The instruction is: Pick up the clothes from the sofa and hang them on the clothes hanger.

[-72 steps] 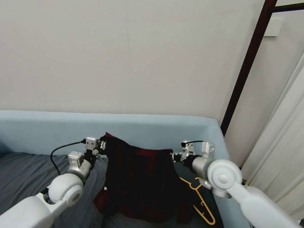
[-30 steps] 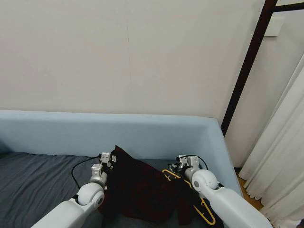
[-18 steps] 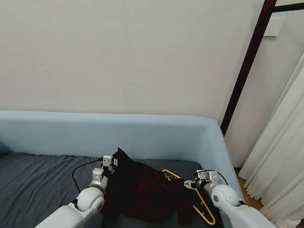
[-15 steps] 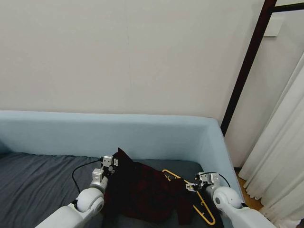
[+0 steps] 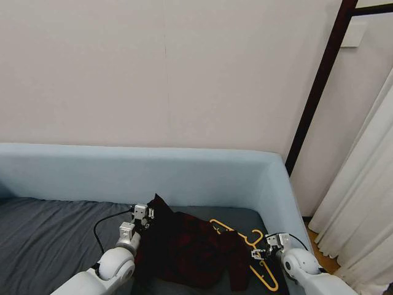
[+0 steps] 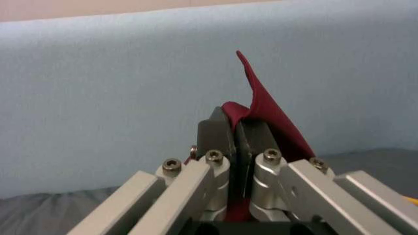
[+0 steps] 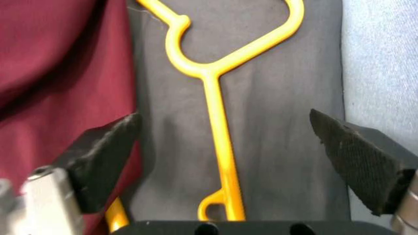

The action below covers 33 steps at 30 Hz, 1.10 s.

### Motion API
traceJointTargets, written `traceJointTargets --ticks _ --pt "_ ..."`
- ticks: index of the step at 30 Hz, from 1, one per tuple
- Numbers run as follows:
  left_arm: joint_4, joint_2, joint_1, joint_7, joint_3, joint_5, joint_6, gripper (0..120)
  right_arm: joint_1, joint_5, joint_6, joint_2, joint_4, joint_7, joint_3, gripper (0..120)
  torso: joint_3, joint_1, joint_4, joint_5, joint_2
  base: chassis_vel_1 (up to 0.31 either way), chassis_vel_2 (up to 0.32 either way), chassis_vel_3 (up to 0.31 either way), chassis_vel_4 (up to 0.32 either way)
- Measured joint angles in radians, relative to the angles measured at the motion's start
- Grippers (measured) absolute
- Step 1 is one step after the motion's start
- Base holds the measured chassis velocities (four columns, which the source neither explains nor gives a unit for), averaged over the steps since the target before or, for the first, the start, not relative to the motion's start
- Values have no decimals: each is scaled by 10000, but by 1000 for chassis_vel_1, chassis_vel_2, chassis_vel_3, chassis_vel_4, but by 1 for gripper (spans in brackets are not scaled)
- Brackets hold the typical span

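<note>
A dark red garment [image 5: 184, 246] lies crumpled on the sofa's grey seat [image 5: 43, 233]. My left gripper [image 5: 148, 213] is shut on its upper left corner, holding that corner raised. In the left wrist view the left gripper [image 6: 236, 128] pinches a fold of the red cloth [image 6: 265, 105]. A yellow hanger [image 5: 258, 263] lies flat on the seat to the garment's right. My right gripper [image 5: 260, 251] hovers low over the hanger. In the right wrist view the right gripper [image 7: 225, 119] stands open, straddling the hanger's stem [image 7: 219, 137], with the garment's edge [image 7: 52, 58] beside it.
The light blue sofa back [image 5: 184, 169] runs behind, and its right arm [image 5: 279, 203] stands close to the hanger. A dark upright pole [image 5: 319, 86] and a white curtain [image 5: 362, 203] stand beyond the sofa's right end.
My right gripper let go of the garment and moved right and down over the hanger. The garment sank onto the seat. My left gripper came lower, still holding the corner.
</note>
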Motion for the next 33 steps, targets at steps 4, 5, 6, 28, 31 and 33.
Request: traceJointTargets --ticks 4,5,6,28,31,33 --pt "-22 -22 -18 -2 2 -23 -4 0 158 -92 115 92 -363 -2 -73 84 0 0 0 -1 0 0 0 0 0" --pt "-45 -24 -18 -2 1 -31 -4 0 205 -150 178 136 -548 -26 -115 77 1 0 0 0 -1 0 0 0 0" --pt "-56 -23 -17 -2 0 -31 -4 0 214 -195 212 157 -626 -68 -133 72 1 0 -2 0 0 0 0 0 0" --pt "-89 -2 47 -1 -58 -71 23 0 136 -496 609 458 -888 -228 -443 4 0 1 -4 -2 0 0 0 0 0" --pt "-95 -1 46 4 -46 -72 26 0 139 -429 745 339 -627 36 -540 4 1 0 0 4 -2 0 0 0 0" --pt "-97 0 48 8 -46 -71 26 0 147 -427 779 298 -554 118 -566 4 2 0 1 5 -2 0 0 0 0"
